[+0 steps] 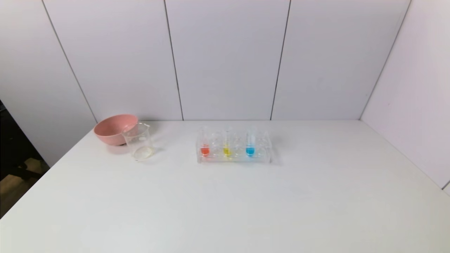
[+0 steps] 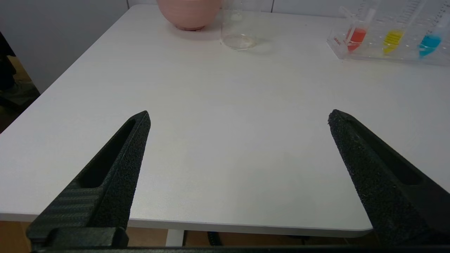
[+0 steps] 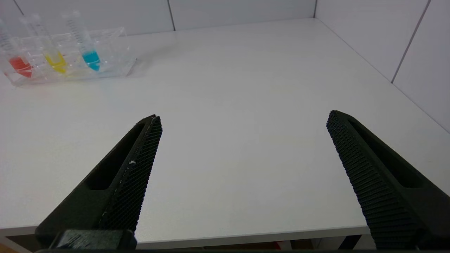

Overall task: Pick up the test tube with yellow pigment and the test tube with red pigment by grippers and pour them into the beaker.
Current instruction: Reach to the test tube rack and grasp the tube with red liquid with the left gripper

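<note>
The tube with red pigment point(image 1: 205, 150) and the tube with yellow pigment point(image 1: 226, 151) stand upright in a clear rack point(image 1: 267, 158) at the table's far middle. They also show in the left wrist view, red point(image 2: 355, 36) and yellow point(image 2: 392, 37), and in the right wrist view, red point(image 3: 20, 66) and yellow point(image 3: 56, 63). The clear beaker point(image 1: 139, 142) stands left of the rack, also in the left wrist view point(image 2: 239, 26). My left gripper point(image 2: 239, 117) and my right gripper point(image 3: 244, 117) are open and empty, at the table's near edge. Neither shows in the head view.
A pink bowl point(image 1: 113, 128) stands just behind the beaker at the far left. A tube with blue liquid point(image 1: 250, 150) stands in the rack right of the yellow one. White wall panels close the table's back and right side. The floor drops off at the left.
</note>
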